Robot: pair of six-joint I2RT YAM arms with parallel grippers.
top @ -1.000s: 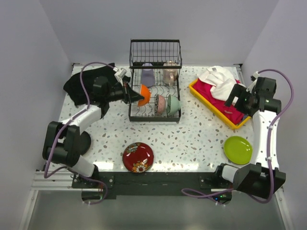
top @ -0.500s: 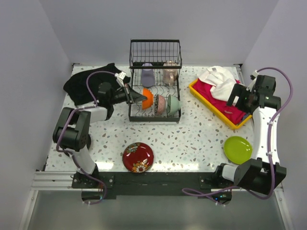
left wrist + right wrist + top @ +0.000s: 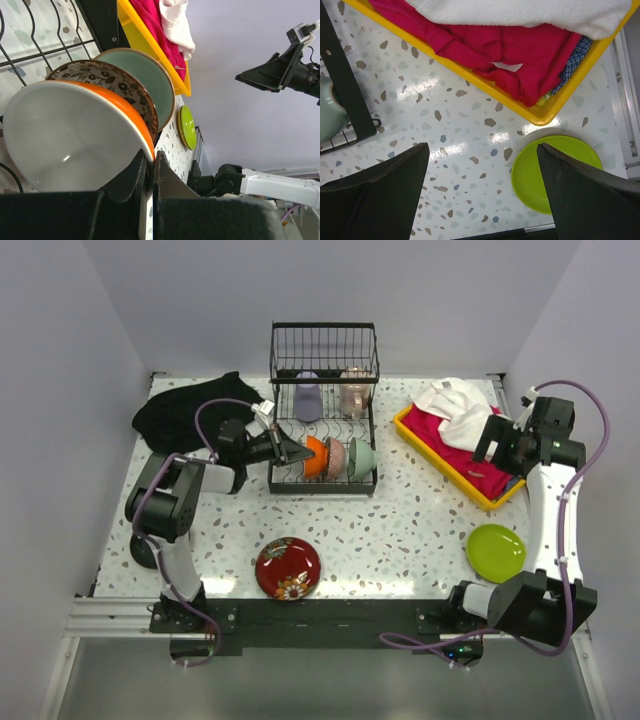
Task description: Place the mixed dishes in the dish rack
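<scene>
The left claw (image 3: 151, 160) is pinched narrow on the rim of the orange bowl (image 3: 75, 135), 1 finger on the white inside, 1 on the orange outside. The bowl stands on edge over the lower grid of the rack (image 3: 323, 340), its back against the patterned bowl (image 3: 107, 80), with the green bowl (image 3: 145, 75) next in the row. Whether its lower rim already sits between 2 wires cannot be told from these views.

To finish this placement well, I would ease the bowl down until its rim is caught in a slot and its weight leans on the patterned bowl. Only then should the jaws part, slowly. The claw should back out along the rim's own line, toward the left, so neither finger drags the bowl over. Nothing props the bowl on its open side, so a quick release could let it tip or roll that way.

The right claw (image 3: 481, 150) hangs wide and holds nothing, above the table (image 3: 460, 145) just beside the tray (image 3: 485, 85) and near the lime plate (image 3: 555, 170). By my reading that plate and the red plate (image 3: 288, 568) at the near edge are left to load.
</scene>
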